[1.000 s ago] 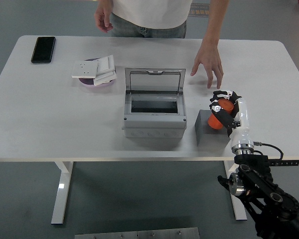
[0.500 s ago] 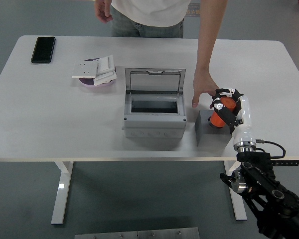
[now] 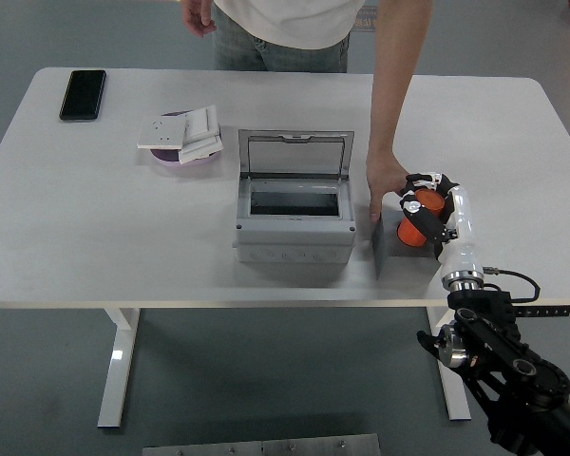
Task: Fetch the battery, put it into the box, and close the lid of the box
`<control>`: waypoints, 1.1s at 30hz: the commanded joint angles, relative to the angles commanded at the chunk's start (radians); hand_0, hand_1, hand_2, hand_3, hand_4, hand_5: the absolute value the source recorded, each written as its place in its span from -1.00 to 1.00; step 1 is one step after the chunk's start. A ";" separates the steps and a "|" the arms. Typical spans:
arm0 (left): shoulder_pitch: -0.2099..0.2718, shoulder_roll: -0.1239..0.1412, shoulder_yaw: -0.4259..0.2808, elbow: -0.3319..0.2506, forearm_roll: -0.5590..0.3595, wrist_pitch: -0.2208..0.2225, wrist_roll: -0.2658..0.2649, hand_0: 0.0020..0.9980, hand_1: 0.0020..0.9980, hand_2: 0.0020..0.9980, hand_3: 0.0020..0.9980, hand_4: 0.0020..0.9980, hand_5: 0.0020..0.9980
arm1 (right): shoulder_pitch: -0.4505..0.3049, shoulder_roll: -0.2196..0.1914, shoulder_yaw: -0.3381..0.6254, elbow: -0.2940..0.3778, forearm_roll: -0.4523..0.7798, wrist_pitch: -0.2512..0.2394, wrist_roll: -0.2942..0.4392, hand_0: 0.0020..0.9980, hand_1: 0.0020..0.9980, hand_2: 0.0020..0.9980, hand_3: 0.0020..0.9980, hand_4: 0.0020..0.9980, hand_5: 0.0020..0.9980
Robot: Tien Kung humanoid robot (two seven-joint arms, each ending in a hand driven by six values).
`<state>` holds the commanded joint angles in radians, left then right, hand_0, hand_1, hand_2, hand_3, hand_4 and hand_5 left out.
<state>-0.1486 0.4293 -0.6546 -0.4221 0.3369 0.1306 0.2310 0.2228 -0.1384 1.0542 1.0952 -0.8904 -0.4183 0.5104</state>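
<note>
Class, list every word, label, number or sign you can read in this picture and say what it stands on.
None is legible.
Black smartphone: screen dark, no text.
White rectangular wall-switch plates on the purple dish: any markings too small to read.
Grey plastic box with open lid: no readable label.

Orange battery (image 3: 419, 218) — grey box (image 3: 293, 211) open

Box (image 3: 293, 214) mid-table; block (image 3: 407, 251) right of it; phone (image 3: 82, 94) far left.
</note>
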 joint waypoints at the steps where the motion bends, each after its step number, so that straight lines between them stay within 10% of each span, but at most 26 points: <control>1: 0.000 0.000 0.000 0.000 0.001 0.000 0.000 0.20 0.52 0.27 0.15 0.27 -0.74 | 0.000 0.000 0.000 -0.001 0.000 0.000 -0.001 -0.19 -0.40 -0.44 -0.41 -0.57 -1.00; 19: 0.000 -0.001 -0.004 0.001 0.004 -0.001 0.002 0.20 0.52 0.27 0.14 0.27 -0.74 | -0.008 -0.002 0.004 0.002 -0.063 0.027 -0.072 -0.19 -0.40 -0.43 -0.41 -0.54 -1.00; 20: 0.000 -0.001 -0.004 0.001 0.004 -0.001 0.002 0.20 0.51 0.26 0.14 0.27 -0.74 | -0.009 -0.002 0.005 0.003 -0.068 0.031 -0.078 0.08 0.00 0.02 0.09 0.33 -1.00; 31: -0.001 0.000 -0.007 0.000 0.010 -0.003 0.006 0.20 0.51 0.26 0.14 0.27 -0.74 | -0.007 -0.003 0.011 0.004 -0.086 0.048 -0.096 0.41 0.37 0.38 0.50 0.49 -1.00; 32: -0.001 0.000 -0.007 0.000 0.011 -0.003 0.007 0.20 0.52 0.25 0.14 0.26 -0.74 | -0.006 -0.004 0.011 0.005 -0.089 0.049 -0.097 0.85 0.56 0.57 0.73 0.87 -0.77; 33: -0.001 0.000 -0.008 0.000 0.011 -0.003 0.007 0.20 0.52 0.25 0.14 0.26 -0.74 | -0.005 -0.004 0.011 0.008 -0.092 0.049 -0.098 0.85 0.56 0.57 0.73 0.87 -0.77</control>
<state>-0.1499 0.4293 -0.6627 -0.4222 0.3480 0.1272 0.2380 0.2178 -0.1421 1.0649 1.1028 -0.9820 -0.3696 0.4127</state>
